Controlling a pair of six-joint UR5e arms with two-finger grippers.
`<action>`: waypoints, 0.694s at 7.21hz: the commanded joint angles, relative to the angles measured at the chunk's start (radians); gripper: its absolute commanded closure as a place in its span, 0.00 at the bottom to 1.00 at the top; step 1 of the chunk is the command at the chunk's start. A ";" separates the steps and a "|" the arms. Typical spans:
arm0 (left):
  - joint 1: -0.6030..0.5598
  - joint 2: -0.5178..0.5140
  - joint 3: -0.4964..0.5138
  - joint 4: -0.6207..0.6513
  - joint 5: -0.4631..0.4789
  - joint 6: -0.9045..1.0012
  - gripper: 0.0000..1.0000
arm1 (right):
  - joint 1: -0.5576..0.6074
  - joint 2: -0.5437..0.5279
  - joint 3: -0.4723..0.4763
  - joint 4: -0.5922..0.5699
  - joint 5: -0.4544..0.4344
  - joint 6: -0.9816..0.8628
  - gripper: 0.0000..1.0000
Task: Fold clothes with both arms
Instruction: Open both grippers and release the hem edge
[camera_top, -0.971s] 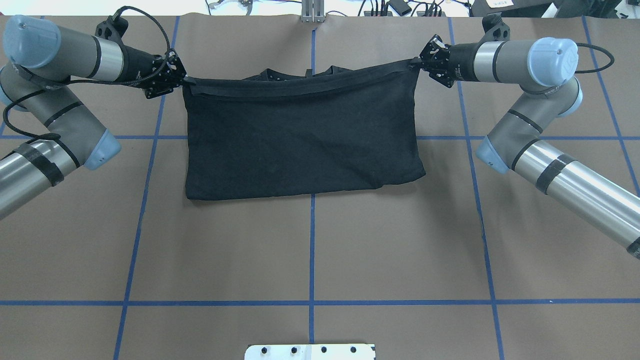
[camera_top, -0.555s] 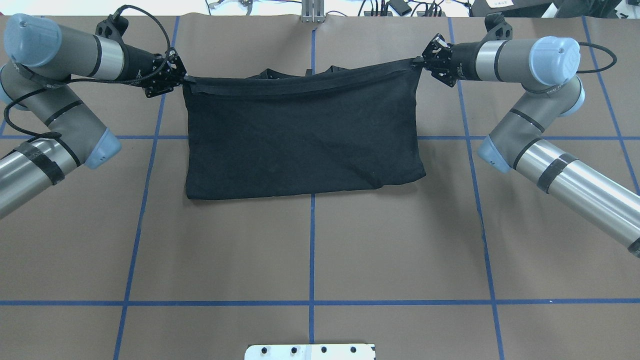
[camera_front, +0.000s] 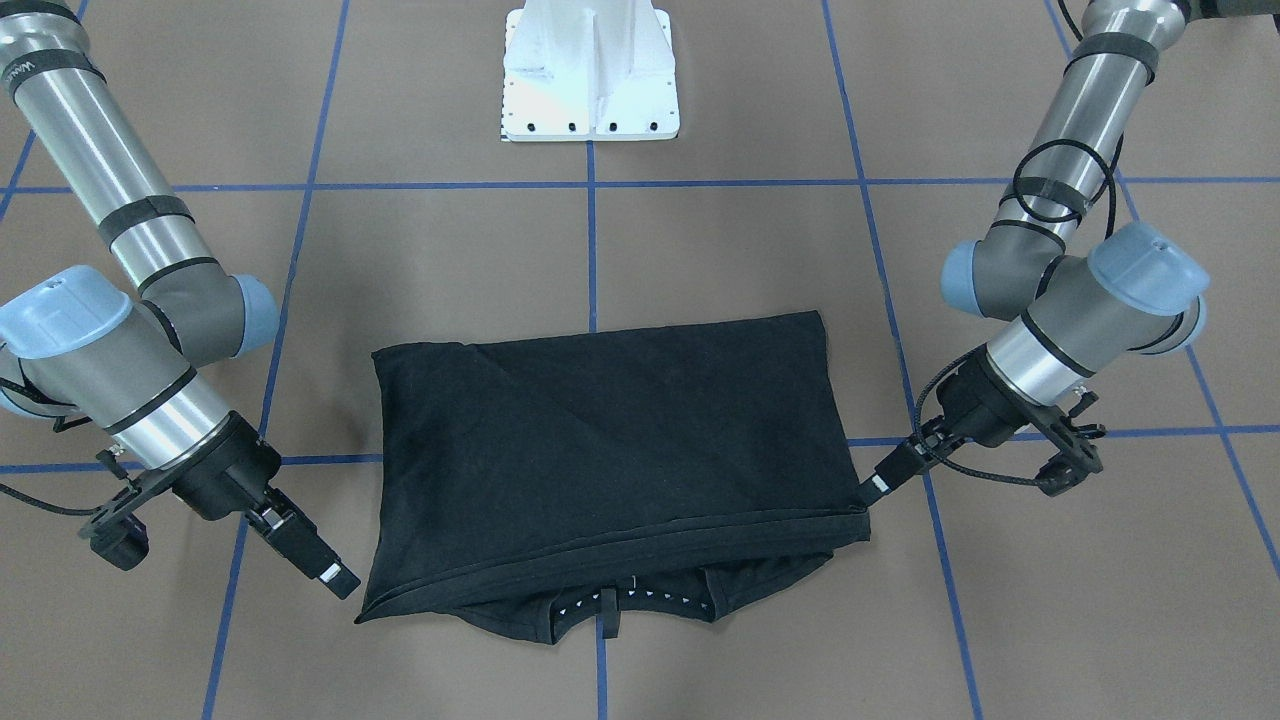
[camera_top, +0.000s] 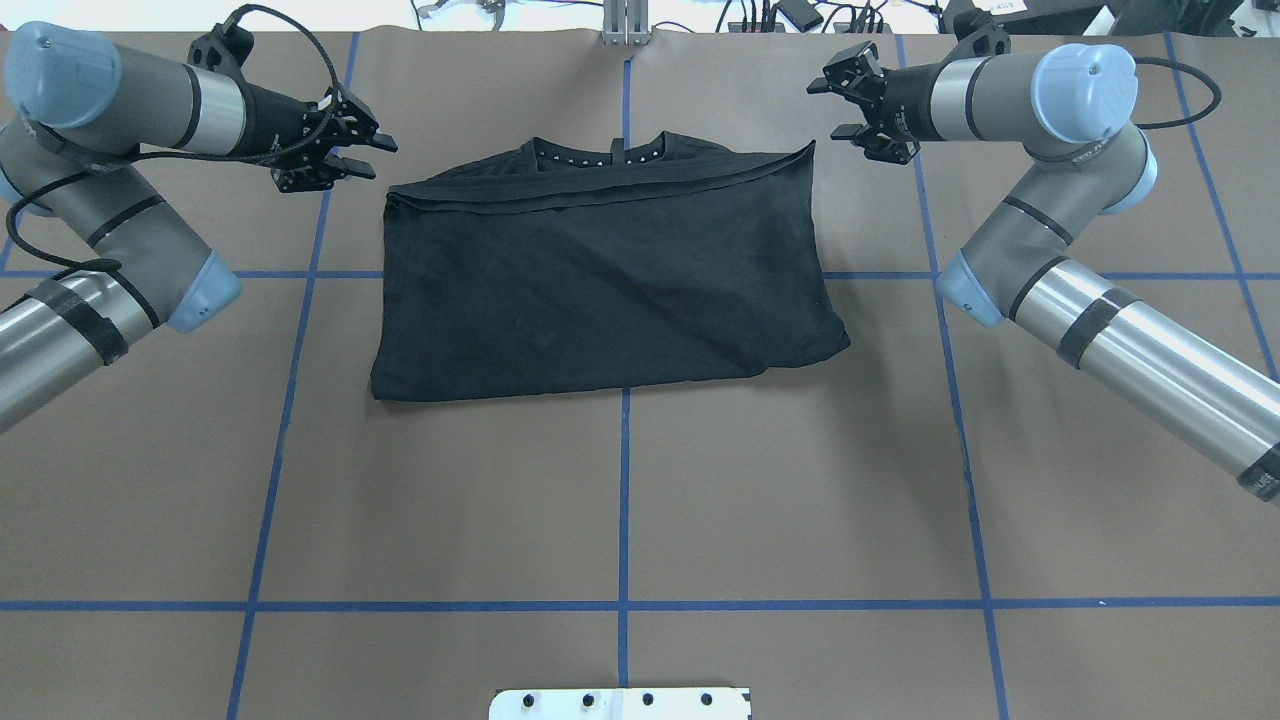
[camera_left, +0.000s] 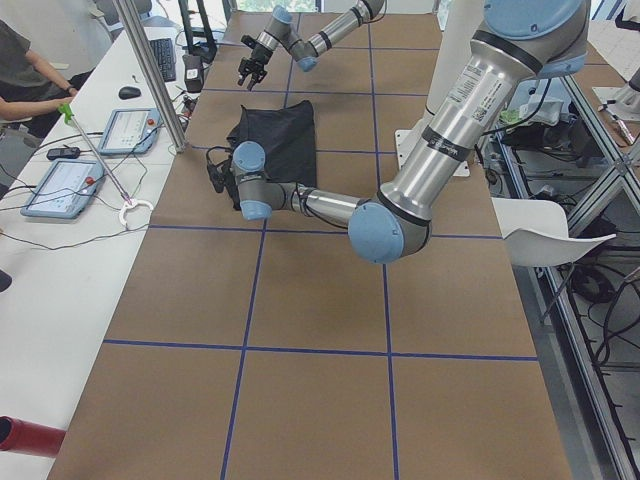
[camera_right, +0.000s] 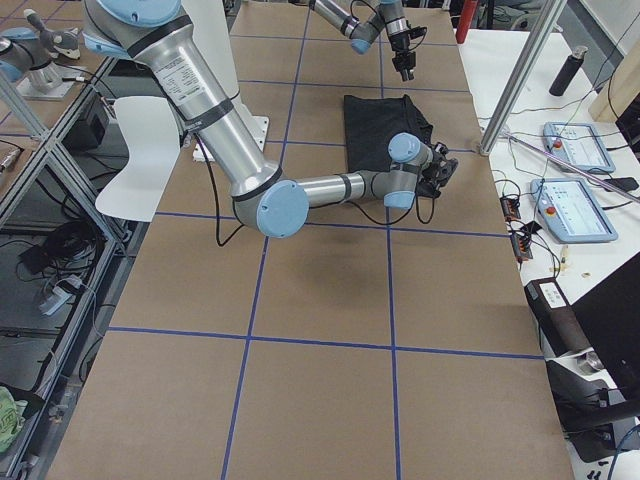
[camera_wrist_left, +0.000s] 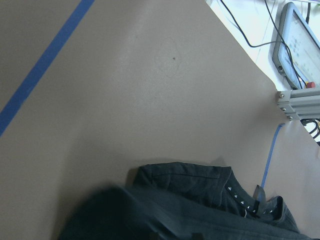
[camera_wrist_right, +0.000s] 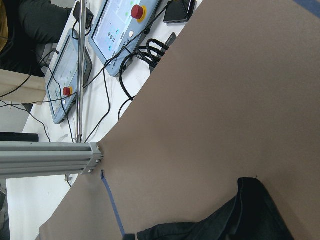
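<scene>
The black T-shirt (camera_top: 600, 270) lies folded flat at the table's far middle, its upper layer's hem just short of the collar (camera_top: 598, 152), whose small white marks show. My left gripper (camera_top: 372, 158) hovers open just beyond the shirt's far-left corner, holding nothing. Near the far-right corner my right gripper (camera_top: 826, 108) is also open and empty. In the front-facing view the shirt (camera_front: 600, 440) lies between the left gripper (camera_front: 872, 486) and the right gripper (camera_front: 338, 578), each close to a corner. Both wrist views show shirt (camera_wrist_left: 200, 200) (camera_wrist_right: 250, 215) and table.
Blue tape lines cross the brown table cover. The white base plate (camera_top: 620, 703) is bolted at the near edge. Beyond the far edge are an aluminium post (camera_left: 150, 70), control tablets (camera_left: 65, 185), cables and a seated person (camera_left: 20, 70).
Both grippers have opened and let go of the shirt's raised far edge. That edge has dropped flat onto the shirt, and the collar now shows.
</scene>
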 joint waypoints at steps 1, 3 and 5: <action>-0.034 -0.001 0.005 0.011 -0.006 0.003 0.00 | 0.003 0.004 0.005 -0.008 0.015 0.001 0.00; -0.042 -0.007 -0.001 0.023 -0.014 0.002 0.00 | 0.006 -0.022 0.055 -0.017 0.152 -0.005 0.00; -0.050 -0.005 -0.019 0.024 -0.015 0.002 0.00 | 0.029 -0.048 0.144 -0.154 0.278 -0.011 0.00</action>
